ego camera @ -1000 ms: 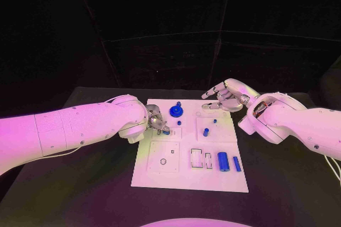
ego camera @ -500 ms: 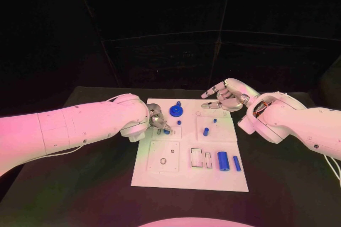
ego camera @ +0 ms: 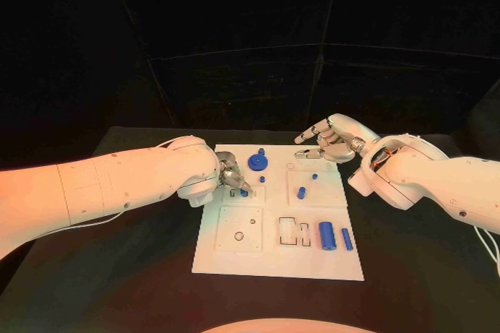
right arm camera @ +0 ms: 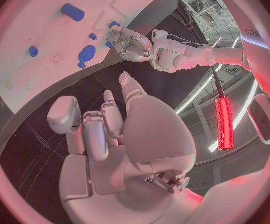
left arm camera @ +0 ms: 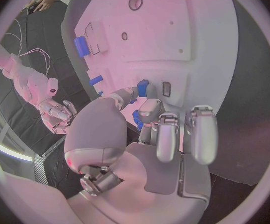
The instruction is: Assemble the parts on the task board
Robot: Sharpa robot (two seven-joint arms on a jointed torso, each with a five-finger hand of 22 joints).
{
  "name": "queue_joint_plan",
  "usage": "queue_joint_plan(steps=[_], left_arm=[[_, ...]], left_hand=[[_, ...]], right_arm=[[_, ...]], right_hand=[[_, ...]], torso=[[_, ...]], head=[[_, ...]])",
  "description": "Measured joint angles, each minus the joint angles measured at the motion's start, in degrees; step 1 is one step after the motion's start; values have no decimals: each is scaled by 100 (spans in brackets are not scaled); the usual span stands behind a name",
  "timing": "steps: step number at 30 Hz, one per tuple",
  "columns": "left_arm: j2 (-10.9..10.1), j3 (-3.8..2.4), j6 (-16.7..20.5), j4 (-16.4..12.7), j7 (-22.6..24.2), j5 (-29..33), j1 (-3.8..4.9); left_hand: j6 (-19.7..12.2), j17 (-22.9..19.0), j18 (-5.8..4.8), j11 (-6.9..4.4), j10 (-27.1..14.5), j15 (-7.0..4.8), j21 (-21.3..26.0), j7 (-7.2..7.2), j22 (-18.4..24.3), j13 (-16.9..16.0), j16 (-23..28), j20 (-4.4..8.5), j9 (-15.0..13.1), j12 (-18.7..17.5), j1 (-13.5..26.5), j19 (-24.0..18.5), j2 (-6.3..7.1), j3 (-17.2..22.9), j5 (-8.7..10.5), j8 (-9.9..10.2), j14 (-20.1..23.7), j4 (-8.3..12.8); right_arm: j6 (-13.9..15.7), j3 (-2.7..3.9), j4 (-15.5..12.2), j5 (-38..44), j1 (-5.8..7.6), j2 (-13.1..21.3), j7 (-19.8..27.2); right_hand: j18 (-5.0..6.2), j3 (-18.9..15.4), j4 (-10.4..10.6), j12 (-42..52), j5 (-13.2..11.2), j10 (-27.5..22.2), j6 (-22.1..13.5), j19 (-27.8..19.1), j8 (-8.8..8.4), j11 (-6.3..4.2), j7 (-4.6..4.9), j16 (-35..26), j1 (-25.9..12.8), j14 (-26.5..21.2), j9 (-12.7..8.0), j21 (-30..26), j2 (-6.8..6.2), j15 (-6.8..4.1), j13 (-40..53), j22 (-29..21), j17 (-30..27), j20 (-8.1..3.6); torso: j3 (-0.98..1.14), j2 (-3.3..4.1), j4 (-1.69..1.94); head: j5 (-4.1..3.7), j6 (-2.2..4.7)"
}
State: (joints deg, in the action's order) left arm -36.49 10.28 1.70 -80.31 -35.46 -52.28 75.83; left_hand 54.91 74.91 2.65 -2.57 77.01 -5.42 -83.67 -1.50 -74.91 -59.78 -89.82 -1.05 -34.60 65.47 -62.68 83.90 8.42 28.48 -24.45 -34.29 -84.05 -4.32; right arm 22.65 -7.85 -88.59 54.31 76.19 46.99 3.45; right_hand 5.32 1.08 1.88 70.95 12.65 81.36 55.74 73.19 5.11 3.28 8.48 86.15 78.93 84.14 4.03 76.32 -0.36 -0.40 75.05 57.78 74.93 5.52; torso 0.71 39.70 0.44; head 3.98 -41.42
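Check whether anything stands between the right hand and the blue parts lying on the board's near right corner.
Nothing visible does. The right hand hovers empty by the task board's far right edge; the two blue cylinders lie in the open, with only small blue pegs along the way.

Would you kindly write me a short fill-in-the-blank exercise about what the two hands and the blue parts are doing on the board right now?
1. The left hand pinches a small ____ part at the task board.
2. The right hand, holding nothing, hovers by the board's ____ edge.
3. The two blue cylinders lie near the board's ____ edge, on the right arm's side.

Missing words: blue; far; near
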Motion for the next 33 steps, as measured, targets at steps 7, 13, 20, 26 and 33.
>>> queue_joint_plan(steps=[7,13,20,26,33], left_arm=[[35,5,-28,36,-14,0,-3],[55,14,-53,65,-41,1,-17],[60,17,-60,87,-63,2,-21],[48,17,-56,83,-68,3,-22],[-51,17,-29,-20,-65,3,-23]], left_hand=[[41,0,0,-10,10,0,0,17,0,-26,0,2,8,26,39,-2,-39,-225,0,0,0,-108],[144,0,1,-21,60,0,0,57,0,-61,0,21,-3,56,171,18,-67,-842,220,-34,0,-305],[144,0,0,-21,59,0,0,57,0,-68,0,21,-2,84,231,18,-128,-1335,432,-34,0,-547],[143,0,0,-21,59,0,0,57,0,-68,0,21,6,84,210,18,-197,-1756,1182,-52,0,-806],[143,0,0,-20,59,1,0,57,0,-48,0,21,8,84,150,18,-256,-2129,1685,-57,0,-1060]], right_arm=[[4,0,-1,-1,0,0,0],[8,0,-2,-4,0,0,0],[16,0,-3,-8,0,3,0],[22,0,2,-12,0,6,0],[30,0,28,-18,0,5,2]], right_hand=[[0,-18,18,0,0,0,0,0,0,0,0,0,0,0,0,-26,0,0,2,-9,0,0],[0,-53,53,0,0,0,0,0,0,0,0,-15,-47,0,0,-26,15,0,6,-24,-1,0],[1,-85,86,0,0,0,0,-20,-23,0,0,-27,-77,0,0,-26,17,0,-1,-40,-1,-21],[0,-100,100,-24,0,0,0,-41,-23,0,0,-27,-91,0,0,-49,30,0,2,-47,-1,0],[0,-100,100,-29,0,0,0,-41,-23,0,0,-27,-114,0,0,-49,7,0,0,-50,-2,0]], torso=[[0,1,1],[1,2,1],[1,2,4],[0,1,5],[-7,-4,5]], head=[[-8,-5],[-12,-12],[-21,-15],[-26,-10],[-37,3]])
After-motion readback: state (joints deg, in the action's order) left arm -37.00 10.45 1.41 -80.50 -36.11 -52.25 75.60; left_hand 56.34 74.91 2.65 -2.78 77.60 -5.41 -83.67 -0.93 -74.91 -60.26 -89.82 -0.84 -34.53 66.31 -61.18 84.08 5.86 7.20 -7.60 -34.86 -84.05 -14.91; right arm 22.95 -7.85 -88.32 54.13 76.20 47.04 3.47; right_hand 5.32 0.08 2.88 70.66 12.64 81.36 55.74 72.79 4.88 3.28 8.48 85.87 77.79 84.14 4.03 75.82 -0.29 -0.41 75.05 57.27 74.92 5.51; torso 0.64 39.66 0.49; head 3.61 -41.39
